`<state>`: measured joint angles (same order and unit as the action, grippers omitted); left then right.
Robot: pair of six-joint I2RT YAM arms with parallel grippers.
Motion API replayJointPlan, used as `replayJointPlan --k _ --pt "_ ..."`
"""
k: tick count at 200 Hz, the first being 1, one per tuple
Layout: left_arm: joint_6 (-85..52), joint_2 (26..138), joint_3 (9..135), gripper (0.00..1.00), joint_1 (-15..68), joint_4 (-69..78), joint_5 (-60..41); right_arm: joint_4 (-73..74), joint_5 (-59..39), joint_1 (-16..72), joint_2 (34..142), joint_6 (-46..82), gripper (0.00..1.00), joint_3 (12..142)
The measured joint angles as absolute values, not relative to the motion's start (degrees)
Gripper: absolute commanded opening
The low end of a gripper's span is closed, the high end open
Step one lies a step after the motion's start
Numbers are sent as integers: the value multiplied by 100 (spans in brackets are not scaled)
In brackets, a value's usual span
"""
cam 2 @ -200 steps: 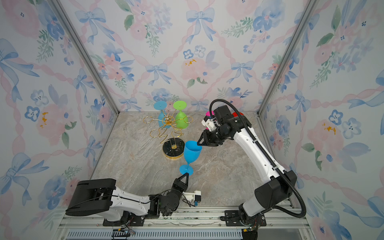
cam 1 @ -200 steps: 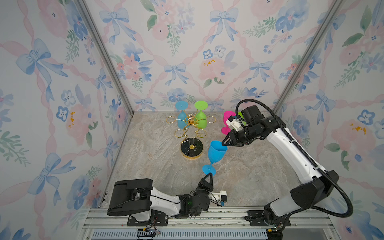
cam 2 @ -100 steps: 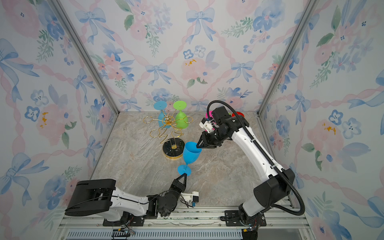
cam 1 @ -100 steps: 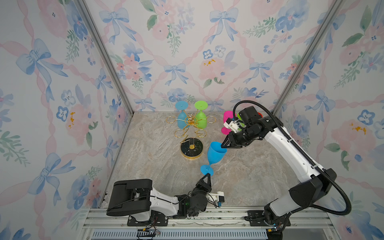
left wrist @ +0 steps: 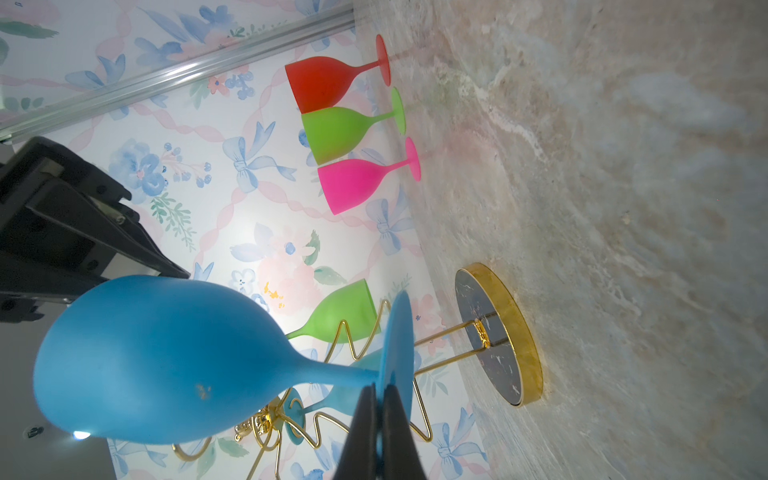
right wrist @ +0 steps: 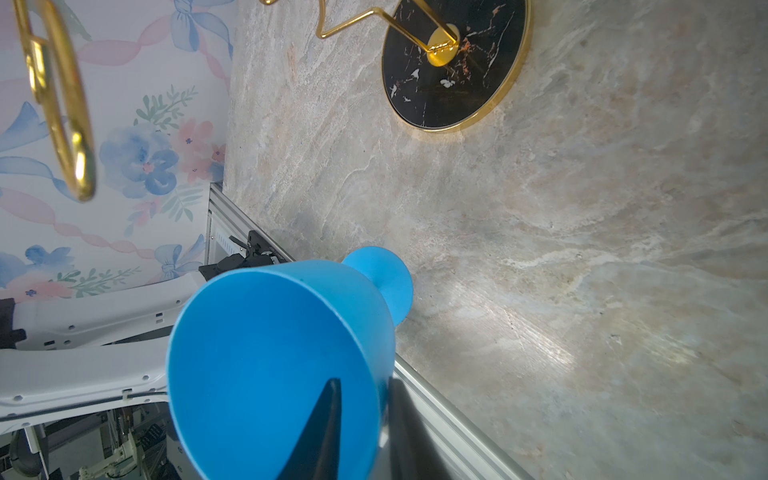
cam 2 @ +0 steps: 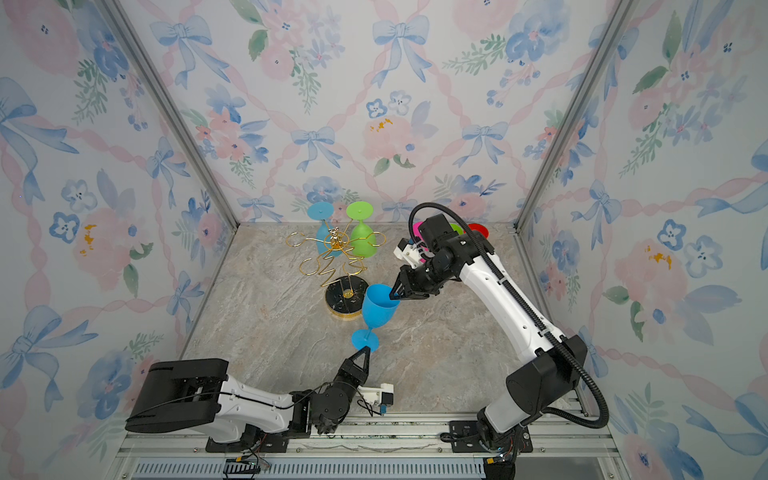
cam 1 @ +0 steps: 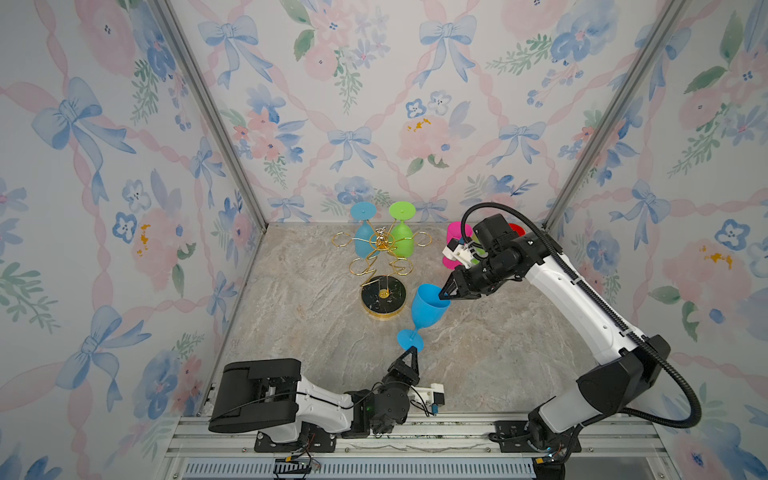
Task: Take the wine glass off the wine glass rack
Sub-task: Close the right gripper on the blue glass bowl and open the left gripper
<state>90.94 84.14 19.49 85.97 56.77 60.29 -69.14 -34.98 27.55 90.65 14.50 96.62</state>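
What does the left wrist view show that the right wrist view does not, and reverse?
Only the left wrist view: a red glass, a green glass and a pink glass standing by the wall, a second green glass hanging on the wine glass rack, and the left gripper shut on the blue wine glass's foot. Only the right wrist view: the bowl's inside. Both: that glass, the rack's black base, the marble table.
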Motion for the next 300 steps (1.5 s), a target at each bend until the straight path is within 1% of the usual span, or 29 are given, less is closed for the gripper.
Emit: replayJointPlan --k 77,86,100,105,146,199,235,300 --pt "9161 8350 1894 0 8597 5732 6029 -6949 -3518 2759 9120 1433 13 9657" --pt "9177 8350 1892 5 8597 5734 6029 -6952 -3516 2759 9120 1433 13 9657" --pt "9198 8350 1890 16 8597 5730 6027 -6954 -3509 2759 9120 1433 12 9657" --pt "9201 8350 1887 18 8597 5734 6025 -6956 -3505 2759 9120 1431 11 9657" --pt "9214 8302 1872 31 8597 5776 6018 -6967 -3422 2759 9120 1411 7 9657" --pt "9052 8221 1852 53 8597 5774 6003 -6965 -3341 2679 9120 1413 5 9651" --pt "8597 8112 1881 67 8597 5771 6031 -6882 -3098 2421 9019 1461 3 9500" --pt "7227 8060 2156 80 8597 5732 6388 -6788 -2005 1865 8593 1544 0 9209"
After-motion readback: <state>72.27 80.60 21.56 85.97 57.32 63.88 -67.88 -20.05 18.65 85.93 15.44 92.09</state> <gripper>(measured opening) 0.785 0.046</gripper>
